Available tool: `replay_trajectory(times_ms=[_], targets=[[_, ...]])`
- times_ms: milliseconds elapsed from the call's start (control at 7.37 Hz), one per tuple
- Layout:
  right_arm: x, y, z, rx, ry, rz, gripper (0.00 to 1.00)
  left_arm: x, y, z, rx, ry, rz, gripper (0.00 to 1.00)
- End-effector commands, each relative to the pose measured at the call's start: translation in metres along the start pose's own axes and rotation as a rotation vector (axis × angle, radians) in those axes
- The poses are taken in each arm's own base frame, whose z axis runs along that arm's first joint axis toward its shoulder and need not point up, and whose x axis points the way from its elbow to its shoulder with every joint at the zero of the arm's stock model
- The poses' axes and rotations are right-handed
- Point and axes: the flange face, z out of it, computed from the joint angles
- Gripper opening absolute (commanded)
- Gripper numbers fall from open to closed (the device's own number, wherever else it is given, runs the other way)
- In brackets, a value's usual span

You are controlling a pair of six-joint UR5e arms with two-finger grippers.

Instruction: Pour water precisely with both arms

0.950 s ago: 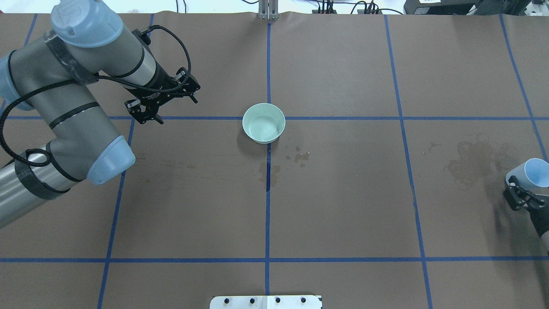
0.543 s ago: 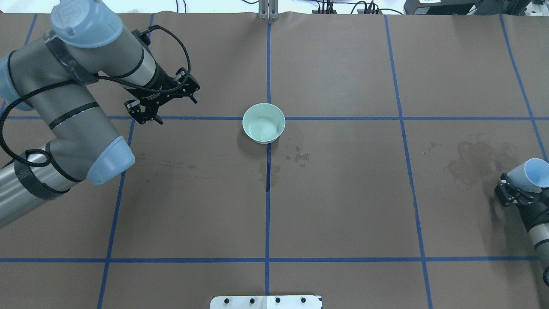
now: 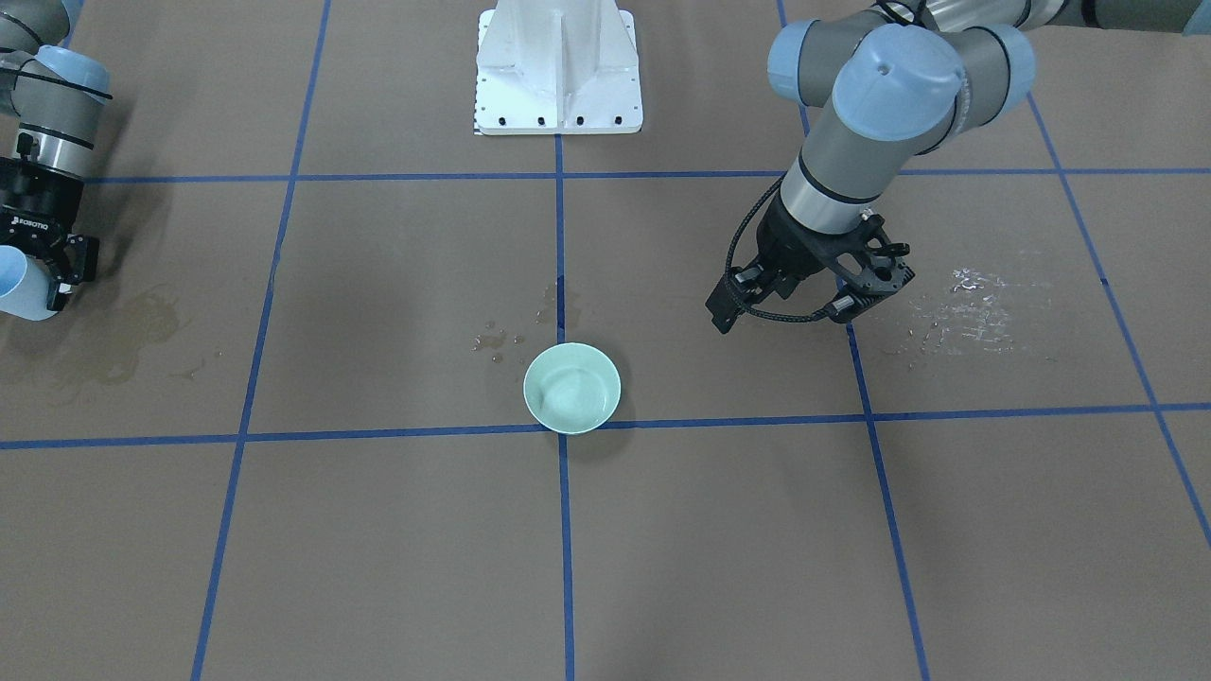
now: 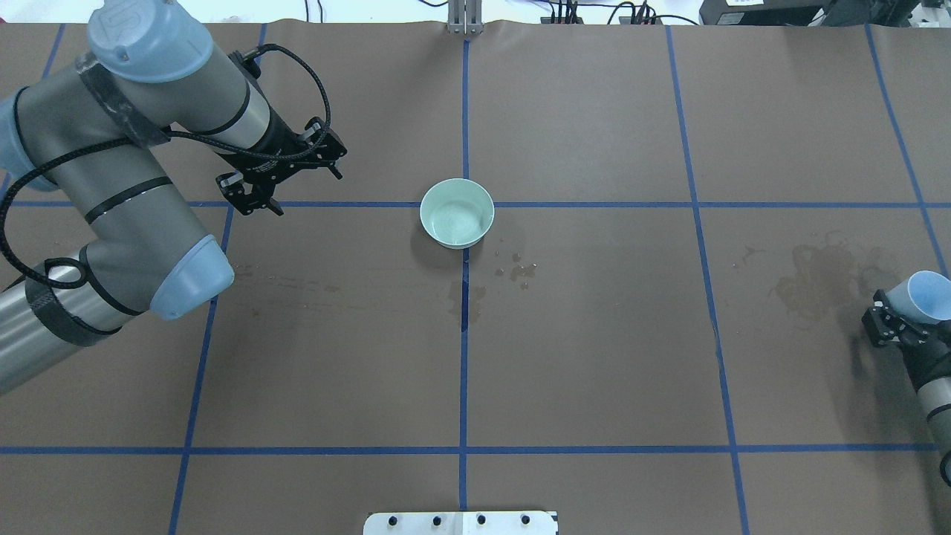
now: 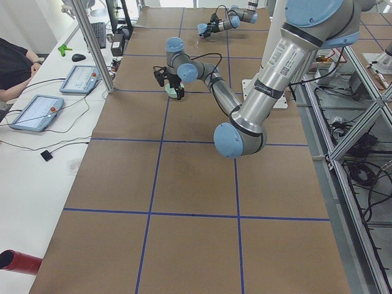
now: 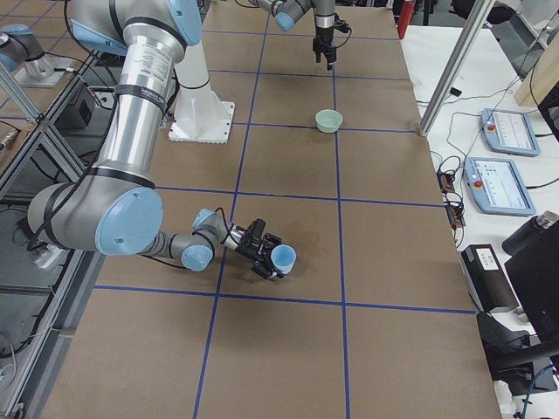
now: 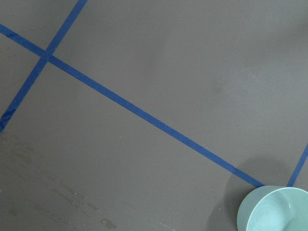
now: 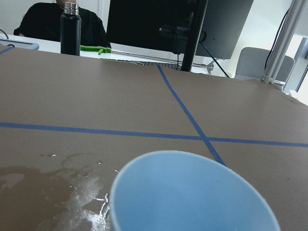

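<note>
A mint-green bowl (image 4: 457,212) stands upright at the table's middle; it also shows in the front view (image 3: 571,388) and in the left wrist view (image 7: 274,209). My right gripper (image 4: 895,323) is open around a light-blue cup (image 4: 927,296), tilted near the table's right edge, far from the bowl. The cup's open mouth fills the right wrist view (image 8: 192,192); I see no water in it. My left gripper (image 4: 308,193) is open and empty, hovering left of the bowl. Water shows only as glossy wet patches on the paper (image 8: 72,192).
A dark wet stain (image 4: 817,286) lies beside the cup, and droplets (image 4: 520,271) lie just right of the bowl. A white pedestal (image 3: 558,66) stands at the robot's side. Operators' tablets (image 6: 498,183) and a bottle (image 8: 70,29) are beyond the table's far edge.
My right gripper with the cup has shifted slightly up in the overhead view and turned a little. The left arm and the bowl have not moved.
</note>
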Motion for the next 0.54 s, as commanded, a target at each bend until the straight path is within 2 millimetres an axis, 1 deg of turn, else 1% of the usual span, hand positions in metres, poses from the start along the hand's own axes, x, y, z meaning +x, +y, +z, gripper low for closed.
replay_trajectory(times_ms=[0,136,271,407], targets=[[-0.001,-0.007,0.003,0.009,0.005,0.006,0.00,0.000,0.000,0.000,0.000,0.000,-0.002,1.00],[-0.003,-0.021,0.001,0.000,-0.040,0.075,0.00,0.001,0.000,-0.001,0.000,0.002,-0.002,1.00],[0.003,-0.035,0.001,-0.037,-0.096,0.041,0.00,0.001,0.001,-0.001,-0.002,0.004,0.000,1.00],[0.003,-0.052,0.000,-0.014,-0.137,-0.018,0.00,0.001,0.002,-0.004,-0.005,0.008,0.004,1.00]])
